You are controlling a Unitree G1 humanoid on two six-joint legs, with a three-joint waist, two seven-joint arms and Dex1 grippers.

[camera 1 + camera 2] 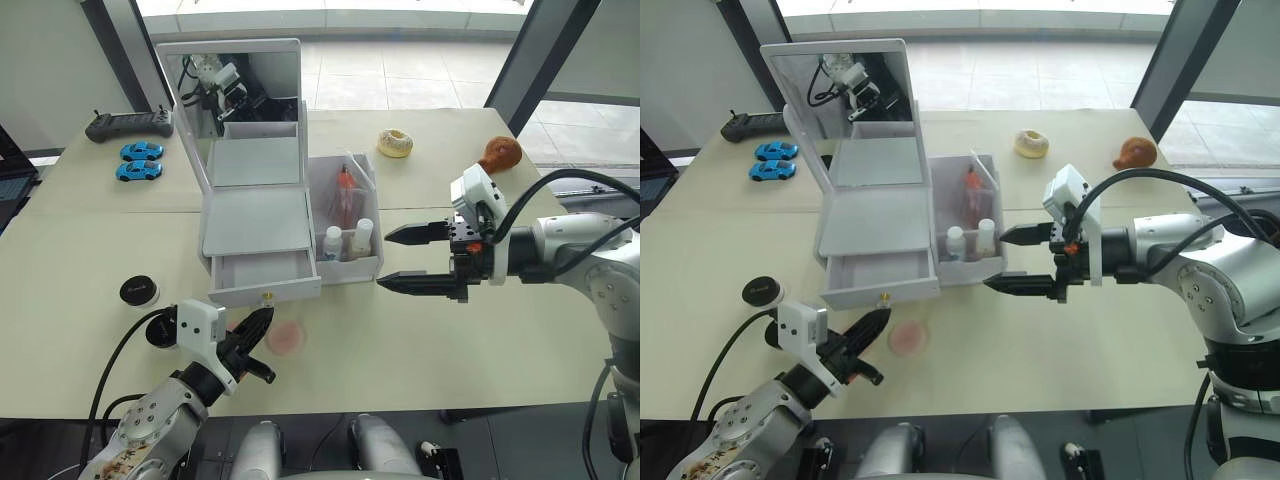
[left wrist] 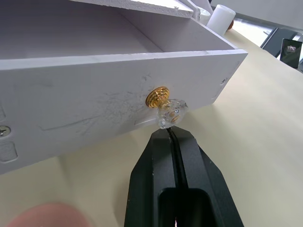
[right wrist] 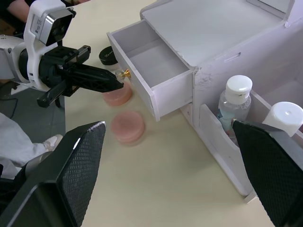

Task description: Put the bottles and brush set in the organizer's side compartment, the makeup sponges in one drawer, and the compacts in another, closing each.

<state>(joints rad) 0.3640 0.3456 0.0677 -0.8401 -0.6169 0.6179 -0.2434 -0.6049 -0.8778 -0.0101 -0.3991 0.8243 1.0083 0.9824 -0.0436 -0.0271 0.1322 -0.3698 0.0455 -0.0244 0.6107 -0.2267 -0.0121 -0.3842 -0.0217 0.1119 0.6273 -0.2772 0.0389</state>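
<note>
Left gripper (image 2: pixel 173 137) closed at open drawer's knob (image 2: pixel 163 101), right gripper (image 1: pixel 412 258) spread beside organizer (image 1: pixel 255 215)

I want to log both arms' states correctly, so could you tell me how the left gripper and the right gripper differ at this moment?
The left gripper is shut, its tips at the gold knob of the open drawer; the right gripper is open and holds nothing. The left sits low in front of the organizer; the right hangs beside the side compartment, fingers pointing towards it. Both have two black fingers.
</note>
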